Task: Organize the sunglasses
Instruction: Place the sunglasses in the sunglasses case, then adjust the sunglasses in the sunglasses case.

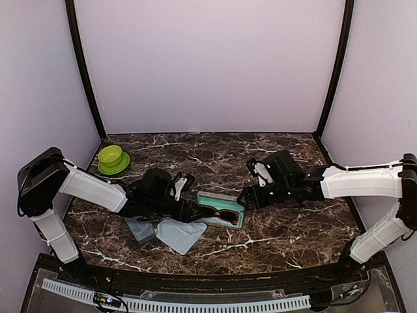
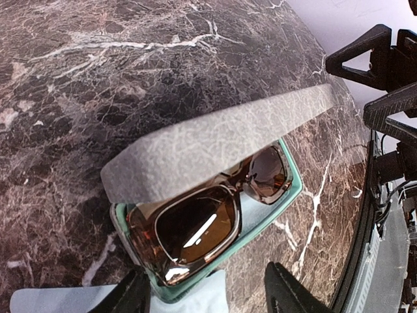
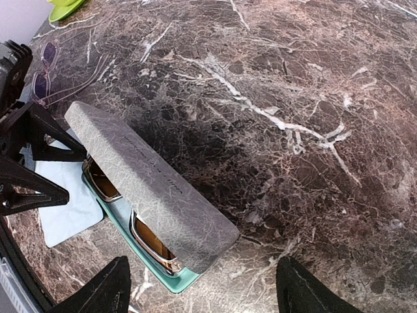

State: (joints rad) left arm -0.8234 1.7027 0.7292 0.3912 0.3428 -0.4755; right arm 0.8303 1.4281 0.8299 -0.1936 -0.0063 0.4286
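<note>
Grey case (image 3: 156, 189) (lid ajar) cradles the sunglasses (image 2: 195, 228); arms stretch inward, low; left tool (image 2: 208, 297) is part open and right tool (image 3: 205, 290) open.

The bench (image 1: 268, 142) is dark brown marble veined in white. At its far left stands a green bowl (image 1: 112, 158). Near the middle lies an open grey case (image 1: 221, 210) with teal lining. A pale blue cloth (image 1: 179, 233) lies just left of it, nearer. Beside the cloth, further left, lies what looks like a closed grey case (image 1: 140, 229). Pale-framed glasses (image 3: 49, 72) with purple lenses lie near the bowl.
</note>
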